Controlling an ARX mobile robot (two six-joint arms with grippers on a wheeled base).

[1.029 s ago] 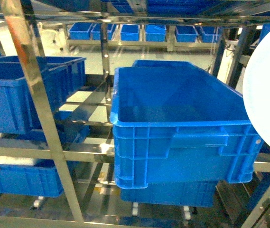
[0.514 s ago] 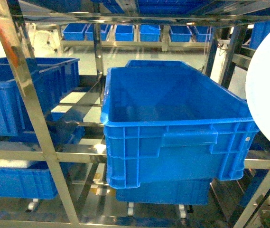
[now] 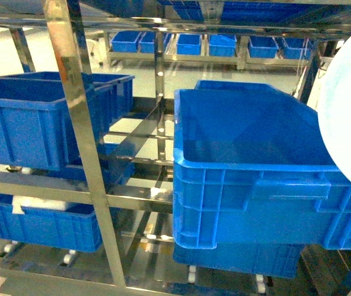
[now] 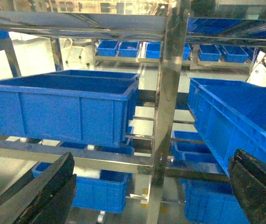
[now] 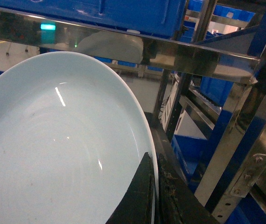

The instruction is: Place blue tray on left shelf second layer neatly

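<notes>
The white tray (image 3: 348,117), a pale glossy round dish, fills the right edge of the head view and stands on edge. In the right wrist view the white tray (image 5: 53,149) takes up the lower left, and my right gripper (image 5: 154,186) is shut on its rim, one dark finger on each face. The left shelf (image 3: 82,142) is a shiny steel rack right in front, its upright (image 4: 168,116) running through the left wrist view. My left gripper (image 4: 151,186) is open, with nothing between its fingers (image 4: 44,191). Neither gripper shows in the head view.
A large dark-blue crate (image 3: 255,166) sits on the rack rails at centre right, with another under it. A second crate (image 3: 33,117) stands on the left level, and a lower one (image 3: 39,222) beneath. More crates (image 3: 200,43) line the back. A steel rail (image 5: 123,44) crosses above the tray.
In the head view the rack upright and the crates have slid to the right over the last half second. The tray stays at the right edge, still held.
</notes>
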